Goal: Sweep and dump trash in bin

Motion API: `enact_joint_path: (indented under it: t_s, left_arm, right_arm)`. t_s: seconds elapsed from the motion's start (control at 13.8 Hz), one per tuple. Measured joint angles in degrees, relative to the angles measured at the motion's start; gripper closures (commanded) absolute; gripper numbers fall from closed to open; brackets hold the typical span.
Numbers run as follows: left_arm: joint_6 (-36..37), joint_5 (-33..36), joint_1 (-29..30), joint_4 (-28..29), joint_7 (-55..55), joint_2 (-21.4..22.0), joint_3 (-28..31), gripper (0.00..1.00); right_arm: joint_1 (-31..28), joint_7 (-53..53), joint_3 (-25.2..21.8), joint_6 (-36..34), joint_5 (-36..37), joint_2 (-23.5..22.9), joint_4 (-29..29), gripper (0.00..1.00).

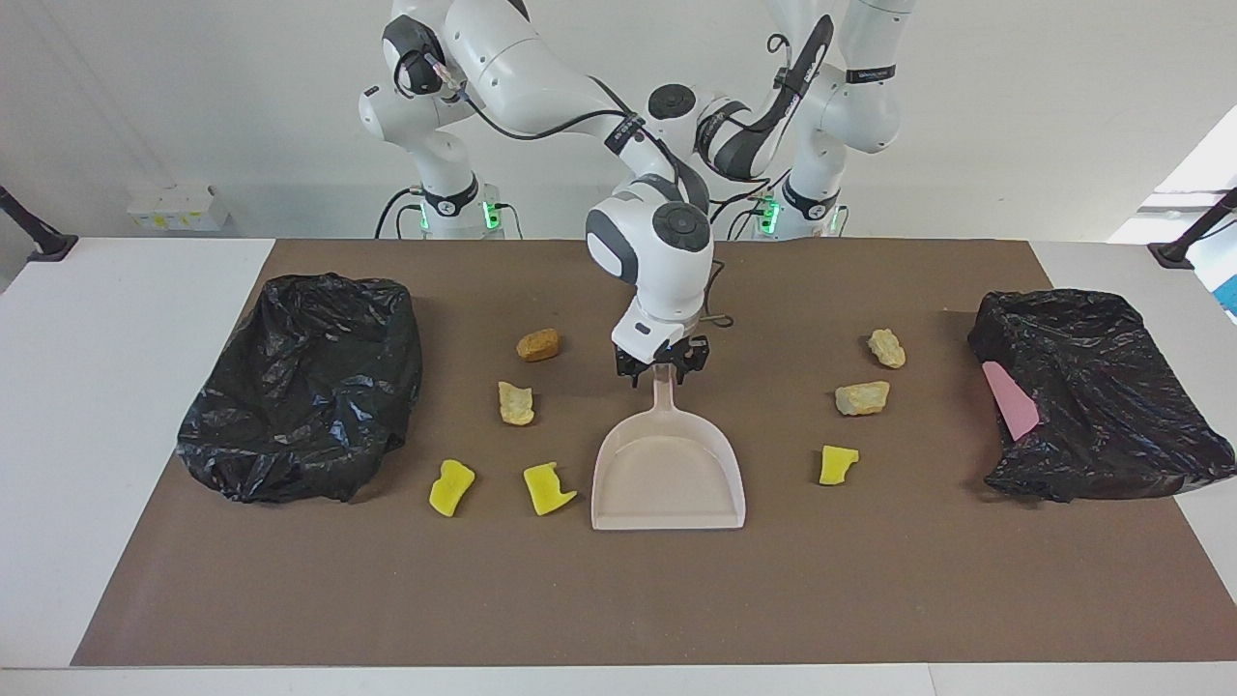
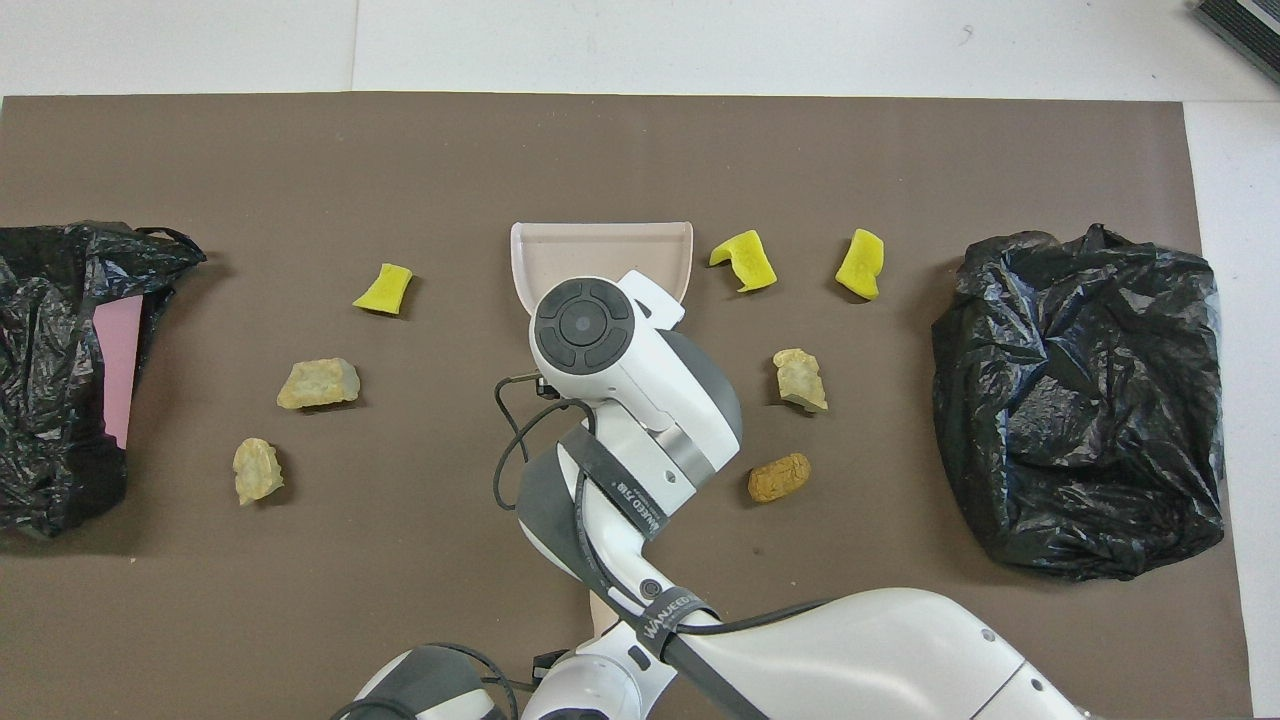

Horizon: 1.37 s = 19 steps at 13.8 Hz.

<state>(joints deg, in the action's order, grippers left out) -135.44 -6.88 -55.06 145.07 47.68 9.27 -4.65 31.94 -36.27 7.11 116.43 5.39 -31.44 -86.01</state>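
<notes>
Counted seven trash chunks point(image 1: 530, 402): three bright yellow, three pale tan, one orange-brown point(image 1: 537, 344). Saw one dustpan point(image 1: 669, 476), two black bags point(image 1: 304, 385) (one at each end of the mat) and one flat pink piece point(image 1: 1010, 401).
</notes>
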Motion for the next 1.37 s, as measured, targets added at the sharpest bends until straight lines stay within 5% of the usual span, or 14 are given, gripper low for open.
enact_joint_path:
  t_s: [0.07,0.29,0.58,1.01,1.37]
  left_arm:
    - [0.94,0.00,0.02,-0.01,0.00,0.31,0.18,1.00]
    - [4.62,0.02,1.54,-0.04,0.23,1.55,0.56,1.00]
    - [9.03,0.89,6.74,-0.08,-0.06,3.44,0.79,1.00]
    - [14.48,2.13,15.16,-0.49,-0.08,5.89,1.05,1.00]
    - [19.56,6.33,22.81,-1.46,2.20,6.26,1.22,1.00]
  right_arm:
    - [0.00,0.00,0.00,0.29,-0.01,0.04,0.01,0.59]
    - [0.01,-0.03,0.02,0.98,-0.12,0.07,0.01,0.60]
    - [0.21,-0.30,0.07,1.04,-0.15,0.08,0.01,0.98]
    - [0.14,0.55,0.00,1.06,0.05,0.72,0.18,1.00]
    - [-2.01,17.14,-0.21,0.54,0.03,5.12,0.26,1.00]
